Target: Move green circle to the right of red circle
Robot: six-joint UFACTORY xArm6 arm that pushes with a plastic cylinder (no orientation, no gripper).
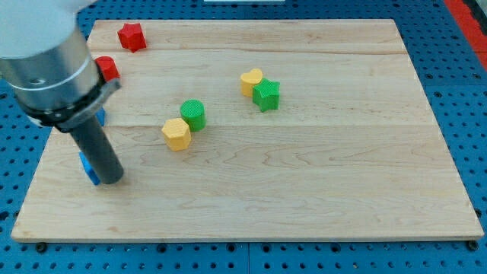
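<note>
Nearest the view's bottom, my tip is seen resting on the wooden board at the view's left, pressed against a blue block that is mostly hidden behind the rod. No jaws exist on this rod, so nothing is gripped; contact is made by the bare end only.

Green circle is located near the board's middle-left, touching or just beside a yellow block at its lower left. Red circle is noted at the view's left edge, partly hidden by the arm's grey housing. A second blue block is glimpsed below it.

Orientation: the green circle stands upright as a short cylinder. Its axis is vertical; no long axis or heading in the board plane can be assigned.

Risks, as judged:
- The yellow block could be dragged along if the green circle is pushed from the lower left.
- A round block may roll off the tip's line under an off-centre push.
- The red circle may be nudged, since the target spot lies just beside it.

A red star, yellow heart and green star are well apart from the route.
</note>
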